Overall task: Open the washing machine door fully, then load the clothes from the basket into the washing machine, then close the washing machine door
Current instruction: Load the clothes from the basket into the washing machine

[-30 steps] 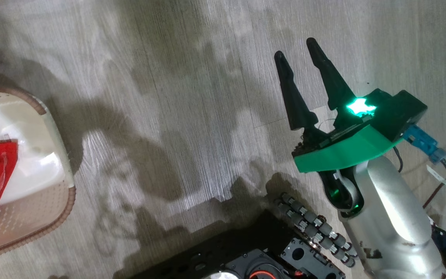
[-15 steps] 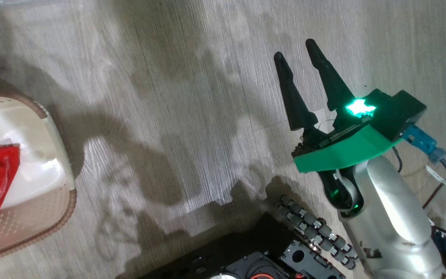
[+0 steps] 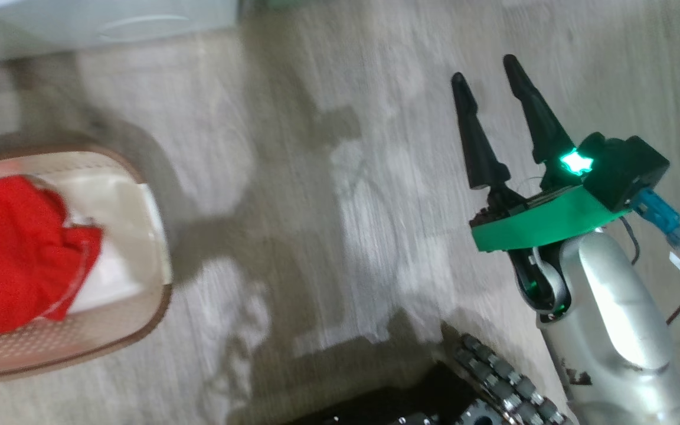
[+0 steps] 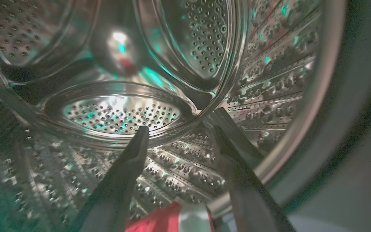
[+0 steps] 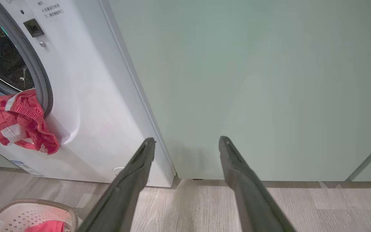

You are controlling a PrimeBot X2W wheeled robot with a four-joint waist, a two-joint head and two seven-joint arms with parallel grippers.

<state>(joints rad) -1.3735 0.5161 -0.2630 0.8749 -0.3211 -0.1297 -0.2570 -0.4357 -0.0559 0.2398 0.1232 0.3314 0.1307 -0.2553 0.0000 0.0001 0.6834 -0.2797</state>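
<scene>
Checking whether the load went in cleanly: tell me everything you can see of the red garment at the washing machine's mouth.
The red garment is soft, ribbed-looking fabric with white patches, crumpled. It drapes over the lower lip of the grey-ringed mouth of the washing machine: its top lies just inside, the rest hangs down the white front, touching it, clear of the floor.

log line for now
stage: loading | left gripper: jaws open, in drum | right gripper: jaws open, over floor | garment: draped over washer mouth | basket: clothes inside
</scene>
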